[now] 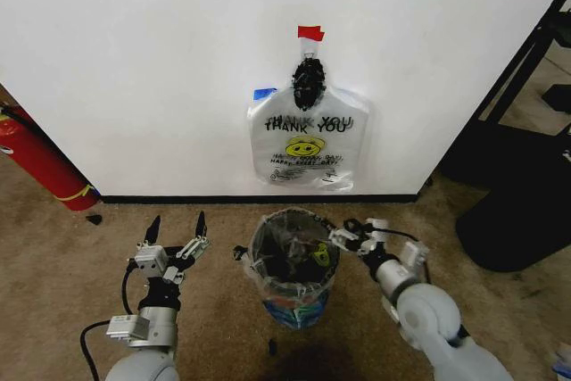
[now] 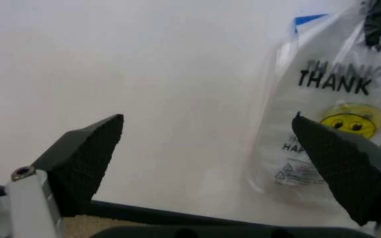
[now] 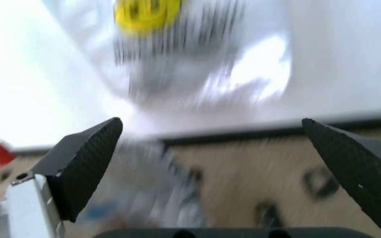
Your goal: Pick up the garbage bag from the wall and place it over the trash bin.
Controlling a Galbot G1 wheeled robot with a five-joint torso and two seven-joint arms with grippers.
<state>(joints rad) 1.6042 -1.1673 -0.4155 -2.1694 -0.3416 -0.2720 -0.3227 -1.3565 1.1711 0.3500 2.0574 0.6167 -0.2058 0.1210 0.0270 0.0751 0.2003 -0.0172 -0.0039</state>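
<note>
**mesh_fan:** So what's the room like? I see brown carpet floor (image 1: pixel 53 256), a plain white wall (image 1: pixel 134 60) with a dark baseboard, and a red fire extinguisher (image 1: pixel 40 162) leaning at the left edge, partly cut off.

**gripgeek:** Yep. The garbage bag (image 1: pixel 308 144) hangs flat on that wall from a black clip or hook under a bit of red tape (image 1: pixel 310 33). "THANK YOU" and the smiley are easy to read; the small print lower down isn't. The trash bin (image 1: pixel 290 265) sits on the carpet right below it, near the wall, with something crumpled inside that I can't identify.

**mesh_fan:** And the arms?

**gripgeek:** Left end effector (image 1: pixel 177 227) hovers over the carpet left of the bin, fingers spread wide, grasping nothing. Right end effector (image 1: pixel 350 231) is by the bin's right rim, also released per its wrist view (image 3: pixel 210 148), which is too smeared to show much else. Dark furniture at the right edge is cut off.
</note>
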